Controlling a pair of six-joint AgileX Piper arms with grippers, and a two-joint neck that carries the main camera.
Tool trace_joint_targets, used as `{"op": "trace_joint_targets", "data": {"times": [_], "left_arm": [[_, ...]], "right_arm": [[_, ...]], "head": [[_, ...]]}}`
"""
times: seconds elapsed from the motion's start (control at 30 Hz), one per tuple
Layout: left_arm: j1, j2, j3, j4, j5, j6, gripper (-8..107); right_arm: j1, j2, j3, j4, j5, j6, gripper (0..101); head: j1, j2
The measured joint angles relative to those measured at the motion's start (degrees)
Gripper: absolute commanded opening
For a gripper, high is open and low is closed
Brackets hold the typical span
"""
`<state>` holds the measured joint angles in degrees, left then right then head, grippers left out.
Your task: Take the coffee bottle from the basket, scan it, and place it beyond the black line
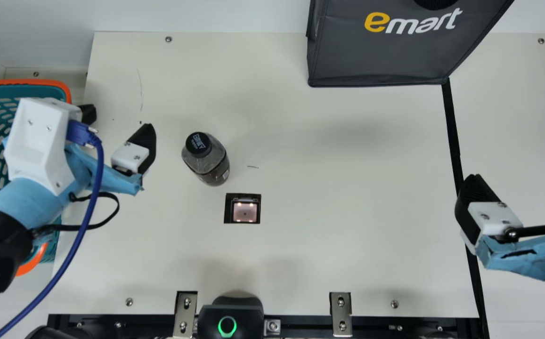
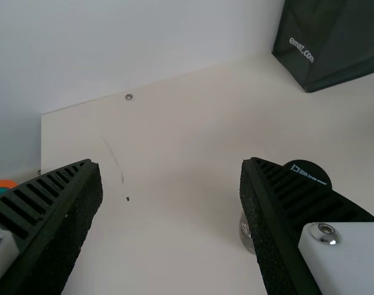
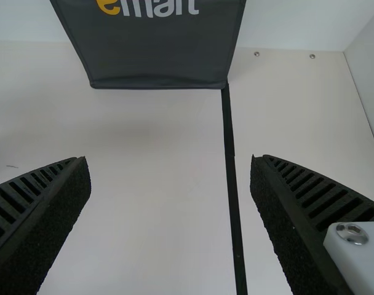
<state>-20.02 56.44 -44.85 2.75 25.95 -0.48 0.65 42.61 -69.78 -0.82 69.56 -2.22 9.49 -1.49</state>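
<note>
OK so, the tally for the main view: just one coffee bottle (image 1: 206, 160), left of centre, and one scanner (image 1: 245, 212) around the middle. One basket (image 1: 22, 83) at the left edge, one dark bag (image 1: 371, 61) up top, one black line (image 1: 452, 132) on the right, all but the basket on one counter (image 1: 300, 141). There's one left gripper (image 1: 117, 123) and one right gripper (image 1: 519, 181), so two of those. Also one blue cable (image 1: 84, 221) lower left, plus two metal brackets (image 1: 341, 314) and one black gadget (image 1: 227, 313) along the bottom.
</note>
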Motion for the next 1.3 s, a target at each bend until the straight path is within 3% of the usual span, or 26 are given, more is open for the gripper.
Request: {"op": "trace_joint_targets", "data": {"times": [0.63,1.03,1.3], "left_arm": [[-11.1,5.4,-3.0,16.7,2.6,-22.7,90],[-20.4,11.0,-8.9,26.6,8.6,-37.9,90],[-26.2,14.4,-12.3,29.5,13.1,-43.7,90]], "right_arm": [[0.0,0.0,0.0,0.0,0.0,0.0,91],[0.0,0.0,0.0,0.0,0.0,0.0,91],[0.0,0.0,0.0,0.0,0.0,0.0,91]], "head": [[0.0,0.0],[0.0,0.0],[-0.1,0.0]]}}
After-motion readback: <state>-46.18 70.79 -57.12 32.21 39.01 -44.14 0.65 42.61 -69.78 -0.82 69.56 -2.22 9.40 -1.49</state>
